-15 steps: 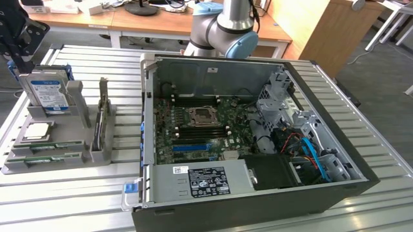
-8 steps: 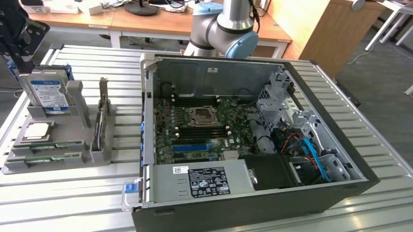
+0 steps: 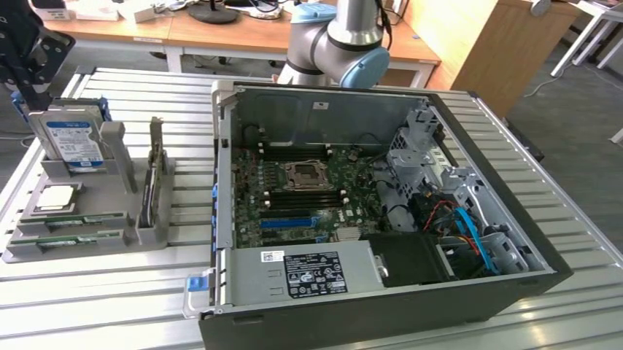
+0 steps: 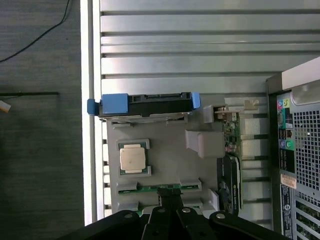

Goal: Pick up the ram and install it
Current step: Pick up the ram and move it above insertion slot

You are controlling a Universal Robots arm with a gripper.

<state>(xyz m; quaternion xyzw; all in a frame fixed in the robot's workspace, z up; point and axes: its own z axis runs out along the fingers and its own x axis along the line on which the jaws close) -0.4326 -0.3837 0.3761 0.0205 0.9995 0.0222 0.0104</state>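
The ram (image 3: 83, 219) lies in a slot of the grey holder (image 3: 146, 235), lower left of the exterior view, its twin (image 3: 78, 238) just beside it. The tool (image 4: 169, 193) hangs above them; spread or pressed together, I cannot tell. The holder stands on the counter (image 3: 98, 299) beside the open computer case (image 3: 389, 310).

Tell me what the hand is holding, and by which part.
Nothing, as far as shows: the hand hangs over the tray, and both ram sticks lie in their slots there.
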